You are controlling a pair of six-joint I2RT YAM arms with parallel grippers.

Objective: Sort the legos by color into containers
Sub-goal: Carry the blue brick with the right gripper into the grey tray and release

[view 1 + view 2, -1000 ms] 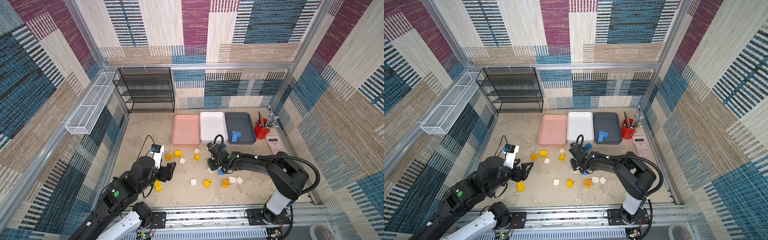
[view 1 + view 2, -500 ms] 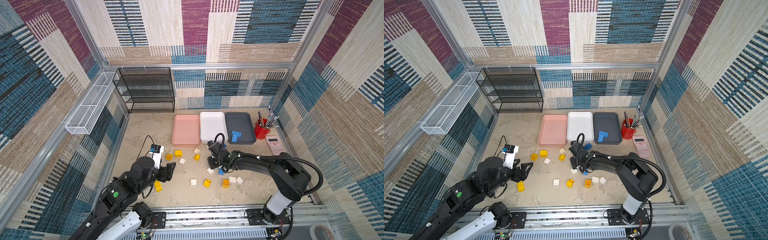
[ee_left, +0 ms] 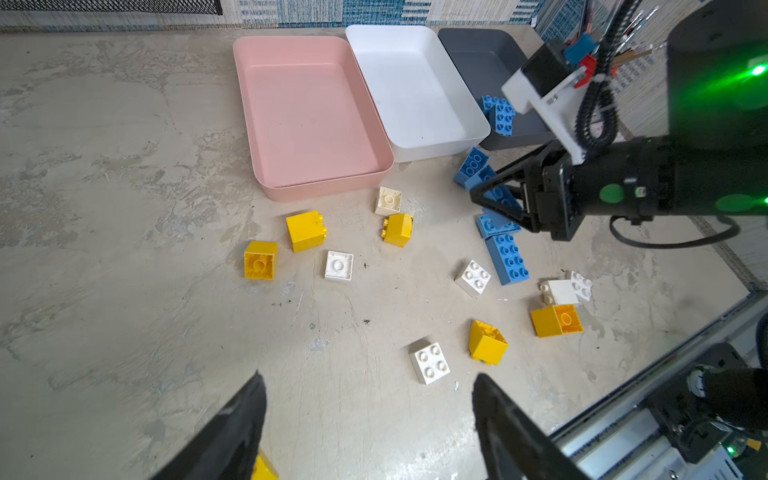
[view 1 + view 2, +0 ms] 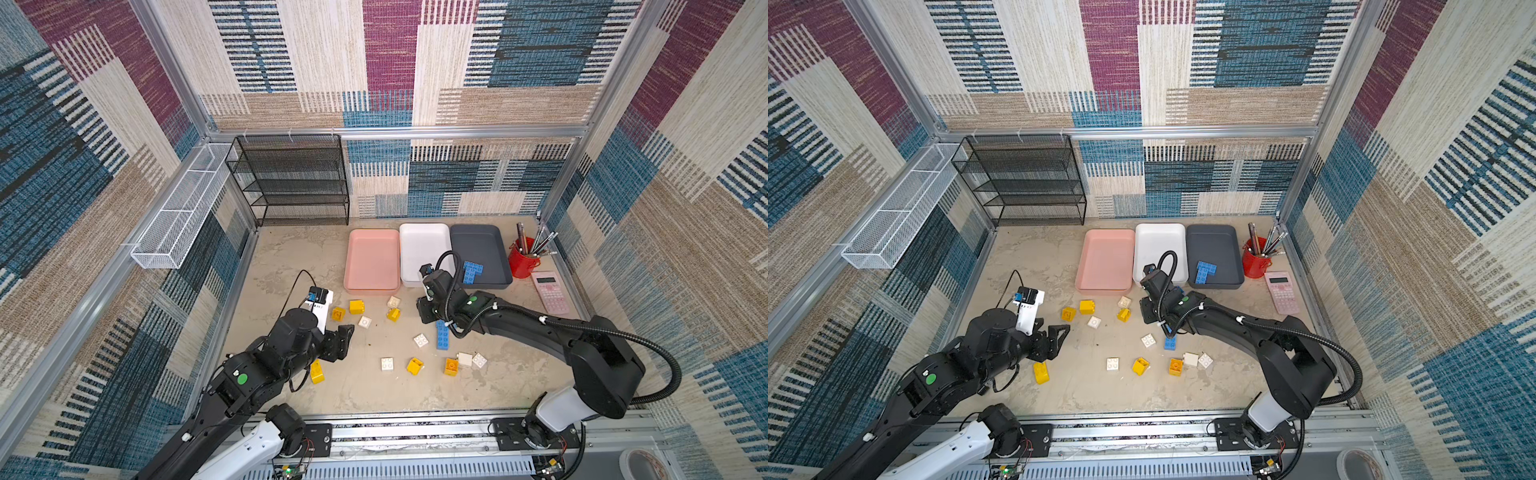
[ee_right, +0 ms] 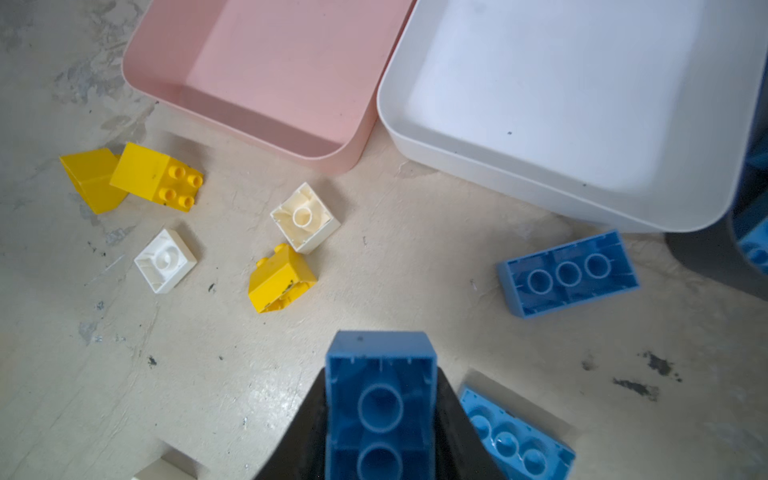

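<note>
Three trays stand in a row at the far side: pink tray (image 4: 371, 257), white tray (image 4: 424, 248) and, rightmost, dark grey tray (image 4: 484, 248), which holds what look like two sorted blue bricks (image 4: 471, 272). That tray lies far and right of the right gripper (image 5: 381, 399), the nearer one. It is clamped on the held blue brick (image 5: 380, 415), whose long axis runs along the fingers. The left gripper (image 3: 368, 376) hangs spread and empty. Loose on the tabletop (image 4: 299, 257) are six yellow bricks (image 3: 305, 230), six white bricks (image 3: 430, 362) and three loose blue bricks (image 3: 507, 257).

Yellow bricks (image 4: 356, 306), white bricks (image 4: 420, 340) and a blue brick (image 5: 381, 407) are being shown against a mottled beige bench (image 4: 291, 257). A pink tray (image 4: 372, 259), white tray (image 4: 419, 253) and dark grey tray (image 4: 478, 245) are being shown at its far edge.
</note>
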